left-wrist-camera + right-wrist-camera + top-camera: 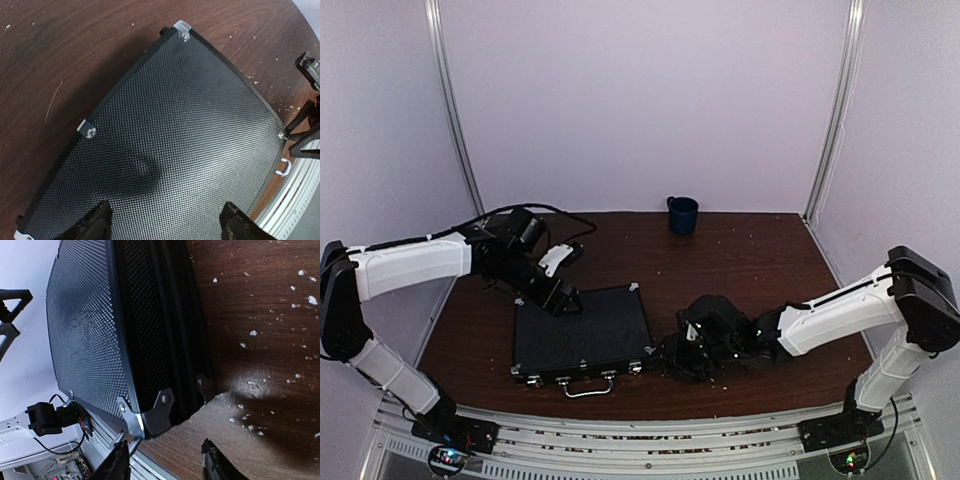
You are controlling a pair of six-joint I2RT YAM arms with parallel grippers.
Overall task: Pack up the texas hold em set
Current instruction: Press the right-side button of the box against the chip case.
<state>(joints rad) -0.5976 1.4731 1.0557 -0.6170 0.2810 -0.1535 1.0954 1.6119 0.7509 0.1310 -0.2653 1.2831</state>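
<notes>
- Two dark fingertips (95, 224) of the left claw (165, 226) fill the bottom of its own view, spread wide with nothing between them; it is open.
- Right below and ahead of that claw lies the black case (170, 125), shut and flat, its dimpled lid running away from the fingers. I cannot tell whether the tips touch the lid.
- From above, the left claw (563, 298) sits over the far edge of the case (582, 335).
- The right claw (165, 462) is down low by the brown table (260, 315), fingers (216, 464) apart and holding nothing.
- Just beyond its tips is the case's silver corner piece (155, 410), with the side wall of the case (90, 330) stretching off past it.
- From above, the right claw (680, 350) is just beside the case's near right corner.
- The silver handle (588, 387) sticks out of the near edge, between the two claws.
- A dark blue mug (682, 215) stands on the table (750, 260), well beyond both claws.
</notes>
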